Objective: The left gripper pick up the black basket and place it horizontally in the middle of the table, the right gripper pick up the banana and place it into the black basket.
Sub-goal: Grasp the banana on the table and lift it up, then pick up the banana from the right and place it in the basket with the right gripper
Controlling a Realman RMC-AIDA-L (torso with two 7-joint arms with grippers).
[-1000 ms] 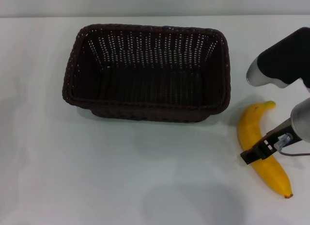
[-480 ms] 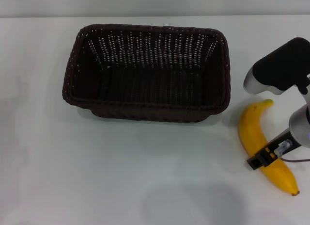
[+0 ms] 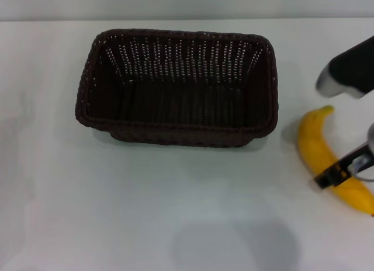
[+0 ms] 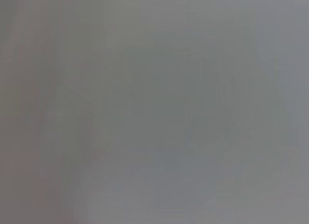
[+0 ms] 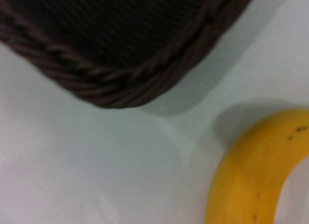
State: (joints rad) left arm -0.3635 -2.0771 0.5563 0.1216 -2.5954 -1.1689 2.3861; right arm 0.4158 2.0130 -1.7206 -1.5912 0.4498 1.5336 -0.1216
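The black basket (image 3: 175, 129) stands lengthwise across the middle of the white table (image 3: 117, 212), empty. The yellow banana (image 3: 315, 145) is at the right edge, just right of the basket's right end. My right gripper (image 3: 339, 173) is closing across the banana's lower half, with a black finger (image 3: 328, 177) showing over it. The right wrist view shows the basket's rounded corner (image 5: 120, 84) and the banana (image 5: 246, 175) close by, with a shadow under it. The left gripper is out of view, and the left wrist view shows only blank grey.
The right arm's black and silver-grey link (image 3: 350, 72) hangs over the table's right side above the banana. A faint round shadow (image 3: 234, 245) lies on the table in front of the basket.
The right gripper and the banana have moved together to the right and slightly up in the head view. The basket has not moved.
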